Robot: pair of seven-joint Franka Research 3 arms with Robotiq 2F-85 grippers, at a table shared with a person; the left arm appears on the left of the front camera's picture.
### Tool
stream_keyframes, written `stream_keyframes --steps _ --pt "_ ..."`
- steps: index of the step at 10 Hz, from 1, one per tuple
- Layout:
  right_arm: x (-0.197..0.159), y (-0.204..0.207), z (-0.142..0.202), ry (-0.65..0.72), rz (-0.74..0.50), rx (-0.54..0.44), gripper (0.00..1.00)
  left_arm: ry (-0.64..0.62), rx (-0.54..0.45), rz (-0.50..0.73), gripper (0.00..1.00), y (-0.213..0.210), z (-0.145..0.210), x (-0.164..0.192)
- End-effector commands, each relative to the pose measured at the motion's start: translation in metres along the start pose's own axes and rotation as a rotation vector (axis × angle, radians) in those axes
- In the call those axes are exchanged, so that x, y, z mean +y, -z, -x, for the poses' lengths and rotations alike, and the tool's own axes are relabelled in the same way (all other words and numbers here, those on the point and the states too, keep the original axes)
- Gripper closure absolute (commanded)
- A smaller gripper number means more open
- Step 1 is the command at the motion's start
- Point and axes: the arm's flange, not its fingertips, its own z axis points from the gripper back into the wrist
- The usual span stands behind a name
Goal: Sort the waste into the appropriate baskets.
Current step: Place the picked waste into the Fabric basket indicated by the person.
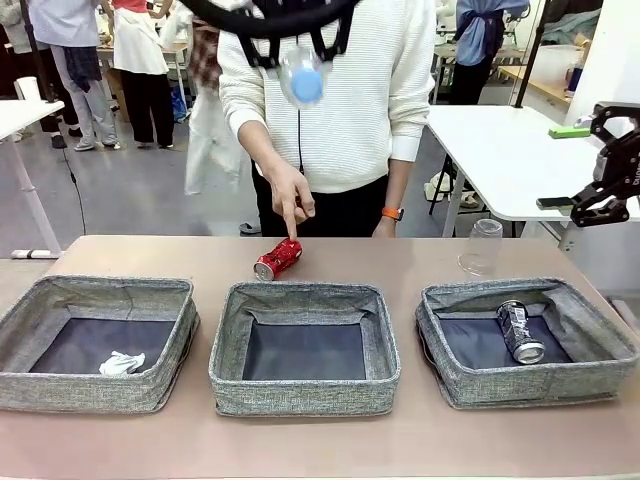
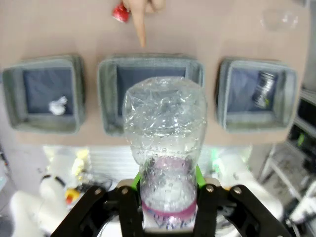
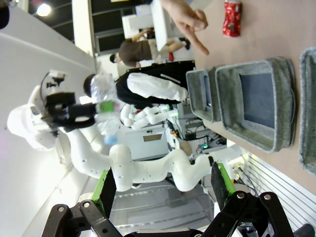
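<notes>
- Clear crinkled plastic bottle (image 2: 165,113) with pink label, pinched in left gripper (image 2: 168,178), base pointing toward the person.
- Spread wide, empty: right gripper (image 3: 163,183).

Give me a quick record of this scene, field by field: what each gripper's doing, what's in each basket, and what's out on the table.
left gripper: shut on the bottle, raised high over the table
right gripper: open, holding nothing
left basket: paper ball
middle basket: lining bare
right basket: dark can
loose on table: red can, clear cup, both beyond the baskets
person's hand: pointing down beside the red can
</notes>
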Motion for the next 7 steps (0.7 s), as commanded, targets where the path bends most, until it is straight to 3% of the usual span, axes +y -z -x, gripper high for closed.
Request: stream_keyframes --steps 1,4,5,7 --pt "-0.001 0.000 0.002 -0.008 0.007 0.001 0.00 -0.032 -0.065 0.097 0.64 0.115 0.047 0.050" --pt "-0.001 0.000 0.002 -0.008 0.007 0.001 0.00 -0.088 -0.133 0.029 0.64 0.225 0.063 0.056" --pt "-0.001 0.000 0.002 -0.008 0.007 0.001 0.00 -0.087 -0.194 -0.040 0.64 0.240 0.062 0.056" --pt "-0.001 0.000 0.002 -0.008 0.007 0.001 0.00 -0.063 -0.191 -0.061 0.64 0.241 0.060 0.053"
